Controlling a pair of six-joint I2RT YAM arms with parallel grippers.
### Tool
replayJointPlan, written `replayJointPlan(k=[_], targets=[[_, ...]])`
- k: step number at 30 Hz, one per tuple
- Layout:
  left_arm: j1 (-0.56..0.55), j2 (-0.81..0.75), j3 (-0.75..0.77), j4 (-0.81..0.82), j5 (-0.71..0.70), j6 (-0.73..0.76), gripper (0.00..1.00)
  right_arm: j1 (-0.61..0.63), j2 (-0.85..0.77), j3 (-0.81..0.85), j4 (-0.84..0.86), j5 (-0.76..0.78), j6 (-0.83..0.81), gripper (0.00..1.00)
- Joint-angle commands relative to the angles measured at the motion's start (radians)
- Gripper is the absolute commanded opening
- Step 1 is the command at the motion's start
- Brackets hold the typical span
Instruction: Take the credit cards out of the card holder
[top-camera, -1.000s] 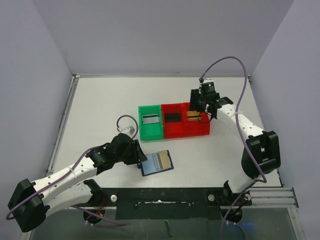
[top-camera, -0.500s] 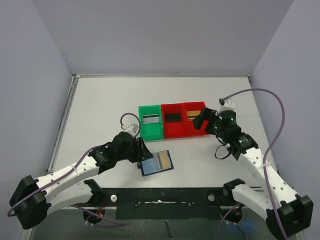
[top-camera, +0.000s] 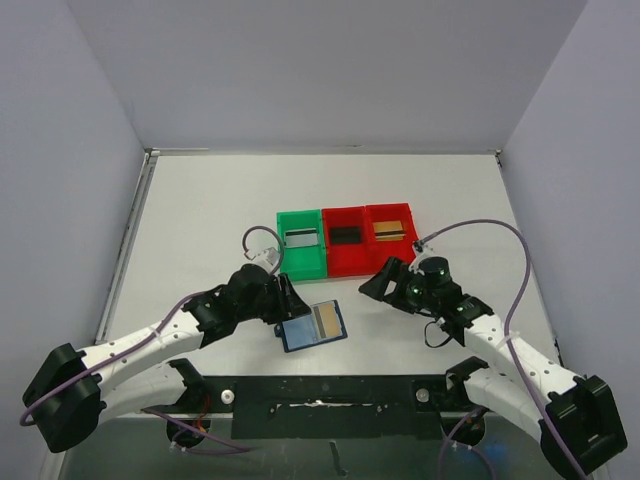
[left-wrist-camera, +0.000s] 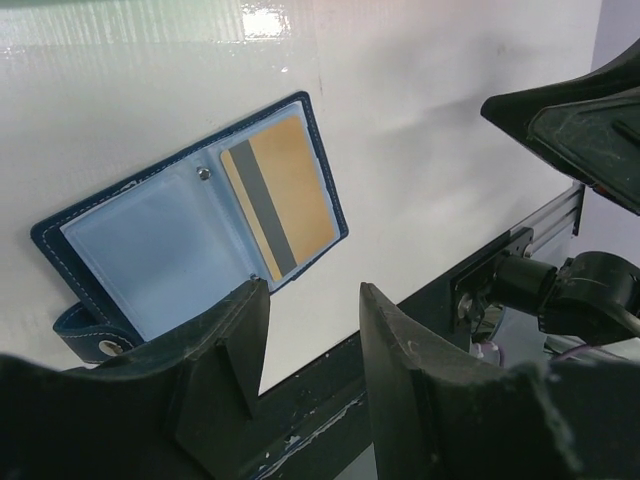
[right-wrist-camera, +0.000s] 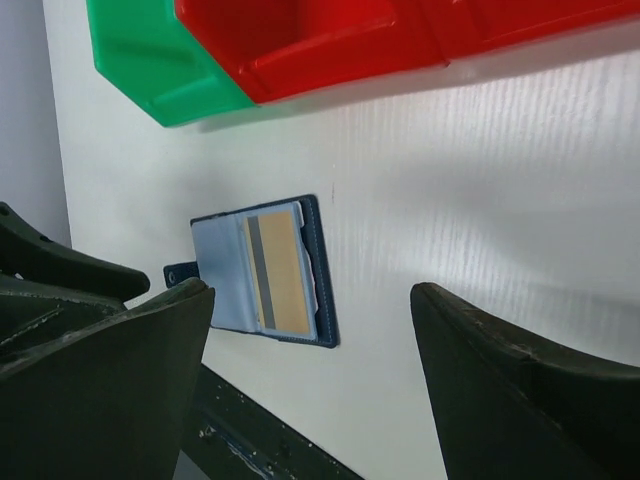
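Your left gripper (left-wrist-camera: 312, 295) hangs part open and empty by the open card holder (left-wrist-camera: 160, 250); right gripper (right-wrist-camera: 312, 292) wide open, empty, over the desk (right-wrist-camera: 480, 180).

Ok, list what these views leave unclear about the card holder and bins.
Cards beneath the striped card in the card holder: covered, all views.
The snap tab: left wrist view, partly behind the left pincer.
Contents of the red bins: right wrist view, cut by the top edge.
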Motion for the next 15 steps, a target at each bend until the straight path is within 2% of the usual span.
replayJointPlan(k=[1,8,15], targets=[[-0.005,-0.02,-0.016,0.065,0.006,-0.015,0.4,0.075,0.075,0.053,0.086,0.031,0.058,0.8],[-0.005,-0.027,-0.013,0.042,-0.005,-0.015,0.4,0.196,0.241,0.114,0.132,0.102,0.083,0.68],[-0.004,-0.032,-0.008,0.016,-0.002,-0.012,0.4,0.274,0.417,0.173,0.188,0.104,0.104,0.63]])
